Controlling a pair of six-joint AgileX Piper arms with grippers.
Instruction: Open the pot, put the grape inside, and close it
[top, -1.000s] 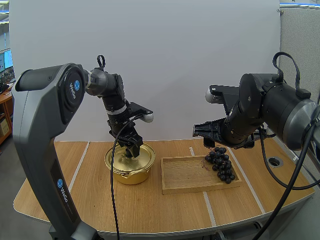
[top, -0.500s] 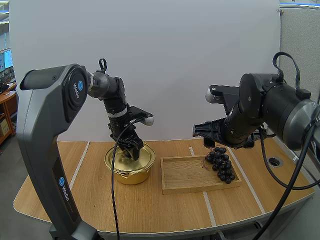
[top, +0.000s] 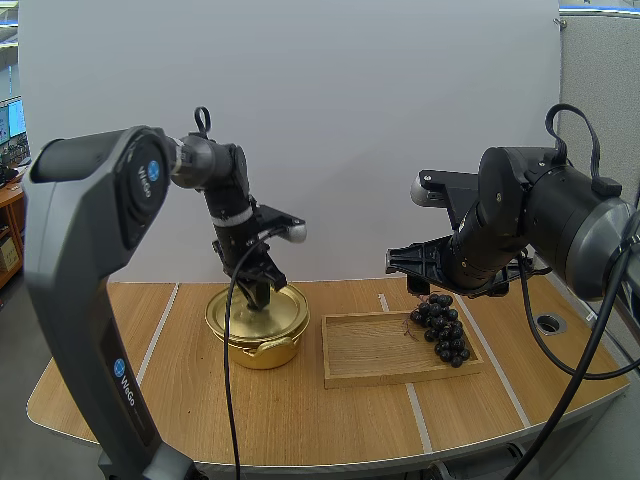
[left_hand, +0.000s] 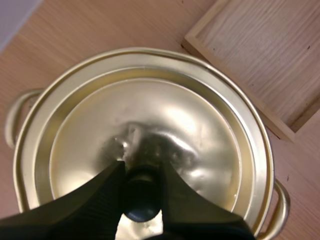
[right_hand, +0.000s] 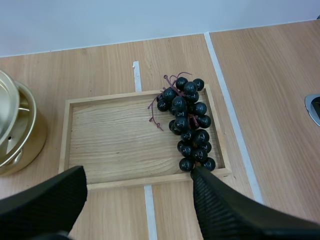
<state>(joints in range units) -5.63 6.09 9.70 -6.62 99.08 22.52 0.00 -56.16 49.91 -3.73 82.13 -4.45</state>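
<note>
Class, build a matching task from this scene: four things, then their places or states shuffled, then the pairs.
1 round golden metal lid
2 bunch of dark purple grapes
3 black two-fingered right hand
4 flat wooden tray

A open, above the tray
B pinched by the left hand
C beside the golden pot
D lying in the tray

Pairs: 1-B, 2-D, 3-A, 4-C

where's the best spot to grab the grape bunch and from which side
Probably its thick stem-end half, from straight above. The grape bunch lies flat, lengthwise against one side wall of the wooden tray, so the rim blocks a sideways approach; the open right gripper could straddle its narrow width.
</note>
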